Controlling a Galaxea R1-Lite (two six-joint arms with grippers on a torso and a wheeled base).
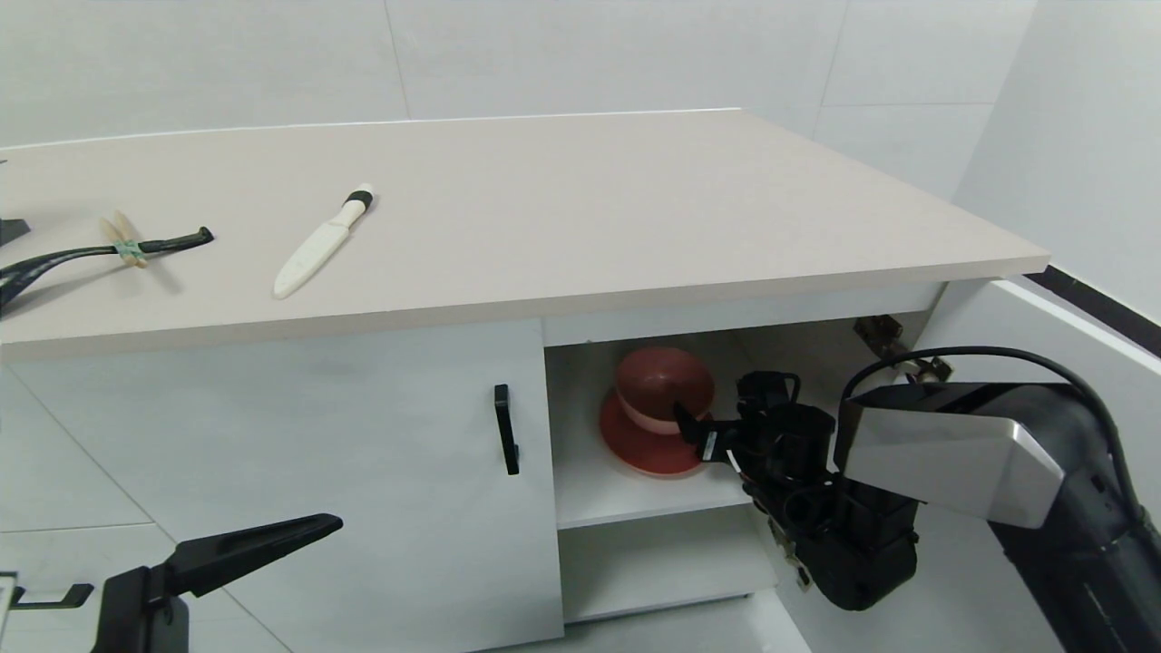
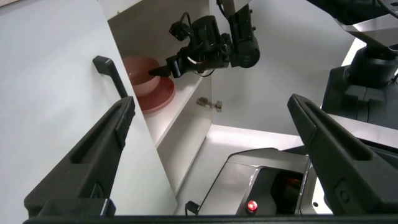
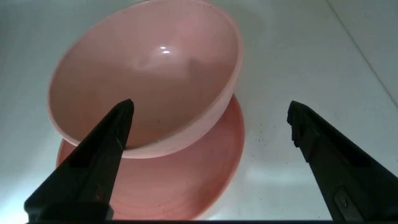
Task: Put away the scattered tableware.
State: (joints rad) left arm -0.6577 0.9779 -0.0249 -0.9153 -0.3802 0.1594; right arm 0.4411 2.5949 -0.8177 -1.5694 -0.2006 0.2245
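A white cabinet [image 1: 363,472] is seen under a pale tabletop [image 1: 635,199], with its left door closed behind a black handle [image 1: 505,429] and its right side open. The right tool [image 1: 697,433] [image 3: 210,107] is held inside the open compartment, above the upper shelf [image 1: 635,494]. It is released, with the jaws spread wide and nothing gripped. One finger is seen just beside the wall of the bowl; whether it touches cannot be told. The left tool [image 1: 209,558] [image 2: 211,102] is held low in front of the closed door, likewise released and empty.

A red plate [image 1: 644,449] [image 3: 205,168] is laid flat on the upper shelf, and a pink bowl [image 1: 658,381] [image 3: 155,68] is set upright on it.

On the tabletop, a white knife [image 1: 322,240] with a black band at the handle is laid near the front edge. Well apart from it, at the left end, a short wooden clip with a green band is fastened on a long black object.
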